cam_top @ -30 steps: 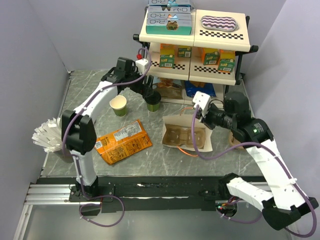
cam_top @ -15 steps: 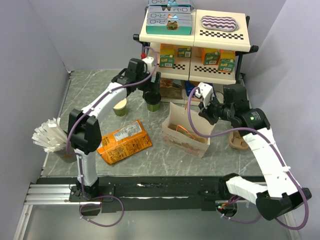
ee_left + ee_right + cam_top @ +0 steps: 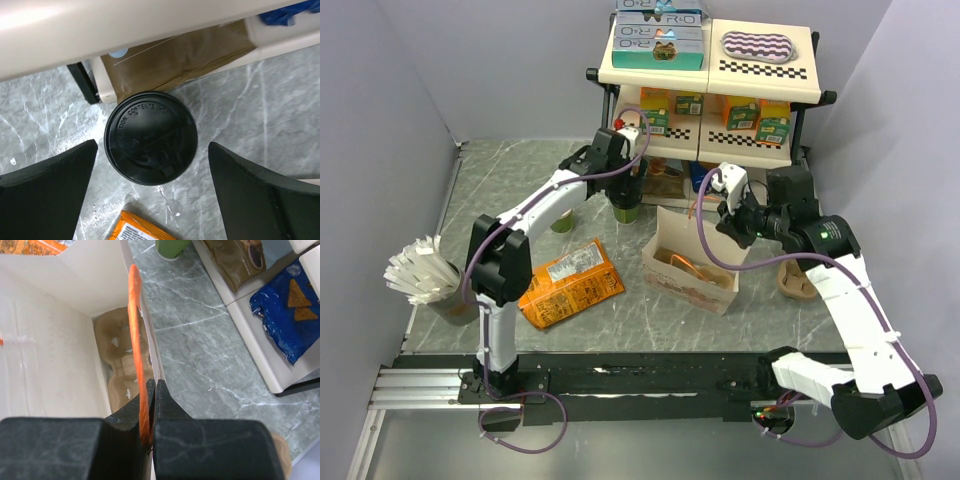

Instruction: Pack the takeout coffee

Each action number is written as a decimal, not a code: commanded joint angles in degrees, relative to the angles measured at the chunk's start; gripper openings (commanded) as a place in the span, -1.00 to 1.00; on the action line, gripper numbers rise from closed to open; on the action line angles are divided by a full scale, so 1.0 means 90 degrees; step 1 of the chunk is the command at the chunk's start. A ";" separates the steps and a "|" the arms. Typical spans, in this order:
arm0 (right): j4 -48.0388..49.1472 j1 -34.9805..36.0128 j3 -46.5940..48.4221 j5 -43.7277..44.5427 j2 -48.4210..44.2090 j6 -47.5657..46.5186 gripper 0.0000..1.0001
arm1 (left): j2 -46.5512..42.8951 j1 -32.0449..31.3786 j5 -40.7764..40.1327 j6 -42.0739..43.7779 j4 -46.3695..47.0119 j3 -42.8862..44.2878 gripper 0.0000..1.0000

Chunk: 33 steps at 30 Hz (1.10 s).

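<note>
The takeout coffee is a dark green cup with a black lid, standing in front of the shelf. My left gripper hangs right above it, open, with a finger on each side of the lid and not touching it. The white paper bag stands upright with its mouth open, a cardboard cup carrier at its bottom. My right gripper is shut on the bag's rim and orange handle.
A lidless green cup stands left of the coffee, partly behind my left arm. An orange snack bag lies in front. The shelf rack is just behind the coffee. A cup of white utensils stands far left.
My right gripper still holds the bag upright. My left wrist has shifted slightly right and lower over the lidded cup.
</note>
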 commanded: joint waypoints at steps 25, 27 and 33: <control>0.0237 -0.0059 0.0400 -0.0174 0.0179 0.0142 -1.00 | 0.0418 -0.0002 -0.0202 -0.0021 -0.0066 0.0426 0.99; 0.0227 -0.0059 0.0390 -0.0154 0.0169 0.0132 -1.00 | 0.0408 -0.0012 -0.0241 0.0047 -0.0018 0.0445 0.99; 0.0237 -0.0059 0.0390 -0.0135 0.0208 0.0123 -1.00 | 0.0389 -0.0021 -0.0213 0.0126 -0.0056 0.0455 0.99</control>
